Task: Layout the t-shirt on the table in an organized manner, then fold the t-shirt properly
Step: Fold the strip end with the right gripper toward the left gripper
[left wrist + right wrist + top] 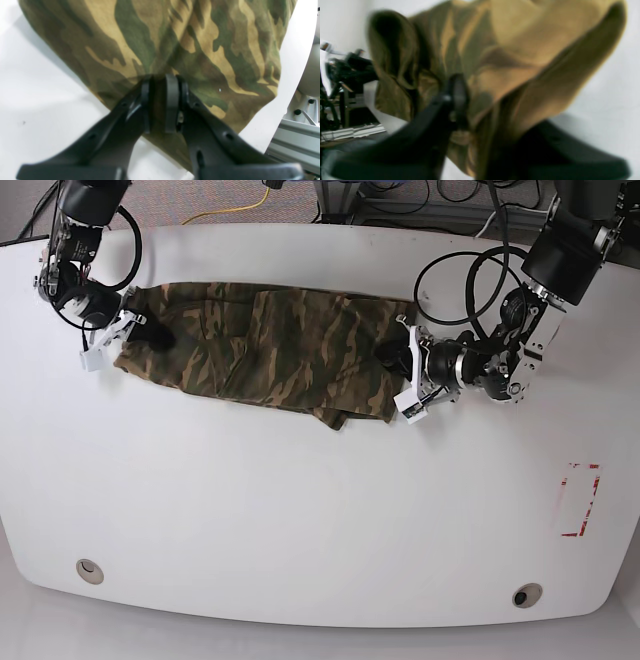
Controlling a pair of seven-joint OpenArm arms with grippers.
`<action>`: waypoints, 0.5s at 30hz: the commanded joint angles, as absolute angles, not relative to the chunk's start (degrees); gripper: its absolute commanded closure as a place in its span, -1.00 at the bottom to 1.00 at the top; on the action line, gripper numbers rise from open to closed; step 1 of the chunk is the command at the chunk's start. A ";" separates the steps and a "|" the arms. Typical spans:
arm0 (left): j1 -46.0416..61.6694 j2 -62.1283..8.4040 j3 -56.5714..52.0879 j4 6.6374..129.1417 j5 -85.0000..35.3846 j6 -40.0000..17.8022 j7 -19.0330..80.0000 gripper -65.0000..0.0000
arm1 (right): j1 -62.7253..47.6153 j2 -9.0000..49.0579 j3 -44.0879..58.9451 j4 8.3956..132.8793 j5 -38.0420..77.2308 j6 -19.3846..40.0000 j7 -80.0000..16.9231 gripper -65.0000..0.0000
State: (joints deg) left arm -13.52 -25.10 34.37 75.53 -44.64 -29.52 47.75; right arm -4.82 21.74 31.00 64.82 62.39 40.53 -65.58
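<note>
The camouflage t-shirt (270, 345) lies stretched in a rumpled, bunched band across the far half of the white table (300, 510). At the band's right end, my left gripper (392, 355) holds it. In the left wrist view the left gripper (158, 105) is shut on a fold of the t-shirt (175, 37), with cloth pinched between the pads. My right gripper (150, 335) is at the band's left end. The right wrist view is blurred: the right gripper (475, 107) is closing around a bunch of the t-shirt (507, 50), whose cloth hides one finger.
A red rectangular outline (580, 500) marks the table near its right edge. Two small round holes (89, 569) (526, 594) sit near the front edge. Black cables (470, 280) loop behind the left arm. An aluminium frame (297, 140) lies beyond the table edge.
</note>
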 commanded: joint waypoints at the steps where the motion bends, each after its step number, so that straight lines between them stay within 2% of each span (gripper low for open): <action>1: -13.23 -25.54 34.68 74.77 -37.58 -27.38 53.93 0.77 | -4.18 22.64 31.08 65.19 57.27 40.00 -67.30 0.90; 3: -13.23 -25.10 34.59 74.68 -37.58 -27.38 53.93 0.77 | -4.00 22.64 31.08 65.80 55.43 40.00 -67.30 1.00; 15: -13.14 -23.69 34.77 74.68 -37.58 -27.38 53.93 0.77 | -6.73 20.18 31.08 83.47 51.47 40.00 -66.86 1.00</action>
